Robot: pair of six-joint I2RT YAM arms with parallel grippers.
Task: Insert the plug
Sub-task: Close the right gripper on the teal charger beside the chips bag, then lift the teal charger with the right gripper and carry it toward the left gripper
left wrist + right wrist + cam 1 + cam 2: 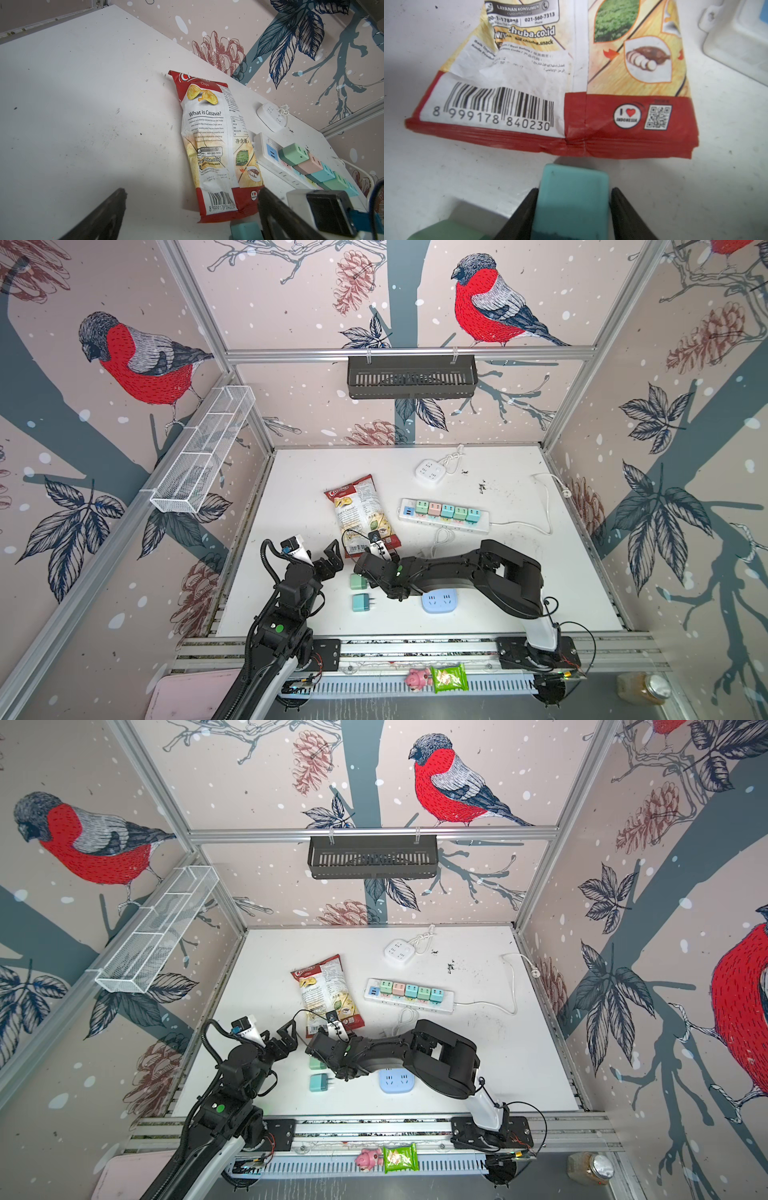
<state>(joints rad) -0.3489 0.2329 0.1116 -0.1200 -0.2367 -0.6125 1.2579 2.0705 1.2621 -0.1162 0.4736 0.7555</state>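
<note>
Teal plastic plug block [572,203] sits between the fingers of the half-closed right gripper [575,188], ready for gripping, lifting and inserting.

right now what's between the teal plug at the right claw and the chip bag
Nothing but a narrow bare stretch of white table separates the teal plug from the red bottom seam of the chip bag; the right wrist view shows it.

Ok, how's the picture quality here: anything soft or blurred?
Right wrist view: the chip bag barcode is crisp, but the teal plug and the right gripper's fingers, close to the lens, are soft. Left wrist view: bag text readable, the left gripper's fingers blurred. Both top views: even light, no glare on the table.
</note>
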